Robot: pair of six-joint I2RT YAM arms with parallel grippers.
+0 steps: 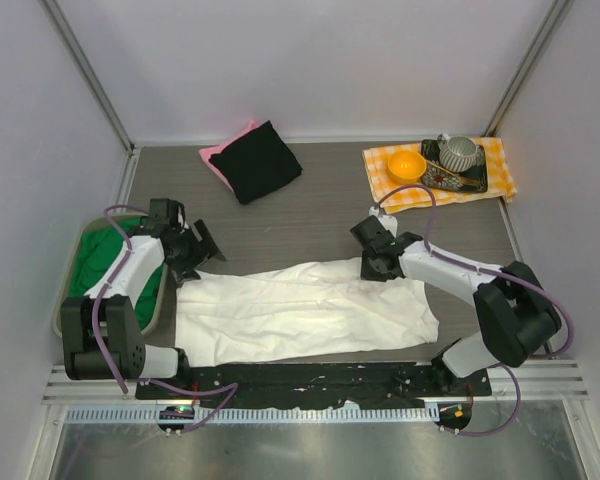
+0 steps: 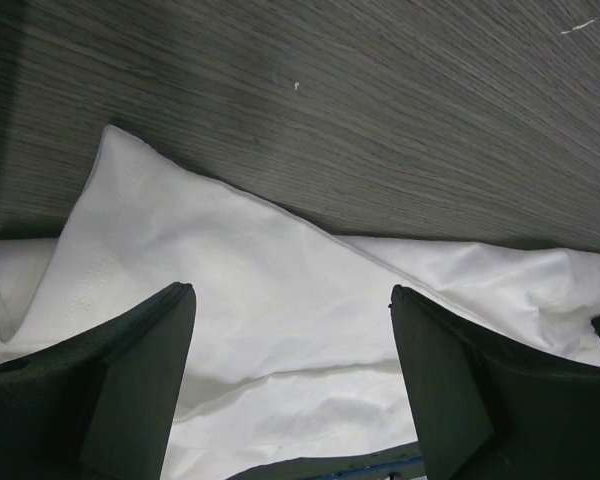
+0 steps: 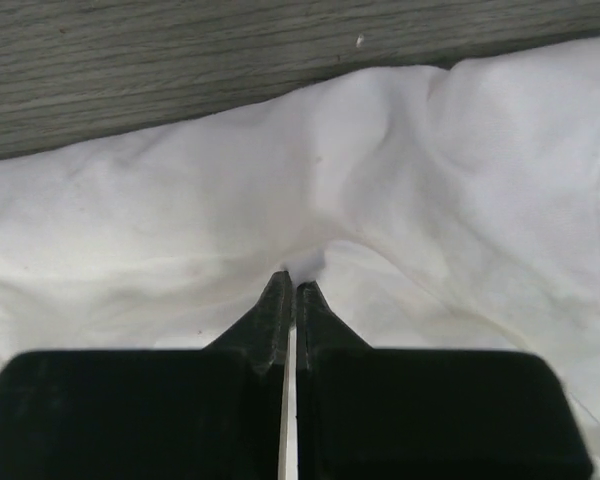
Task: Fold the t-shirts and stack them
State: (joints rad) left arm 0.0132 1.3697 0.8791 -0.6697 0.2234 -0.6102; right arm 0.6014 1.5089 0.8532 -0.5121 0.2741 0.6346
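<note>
Reading left to right: green t-shirt [image 1: 100, 262] bunched in a bin [image 1: 73, 262], left edge of frame. Left gripper [image 1: 195, 250] just right of it, jaws spread wide over the left end of the white t-shirt [image 1: 300, 315], gripping nothing; can't tell if its fingers [image 2: 110, 380] touch cloth. White t-shirt lies flat lengthwise across lower centre of the table [image 1: 330, 215]. Black t-shirt [image 1: 262, 160] folded on top of pink t-shirt [image 1: 216, 157], upper centre. Right gripper [image 3: 291, 280] sits at the white t-shirt's upper edge, right of centre, jaws pressed together pinching a pucker of that cloth. Upper right: checked cloth [image 1: 385, 190] carrying a tray [image 1: 458, 182], orange bowl [image 1: 407, 165], grey cup [image 1: 460, 152]
</note>
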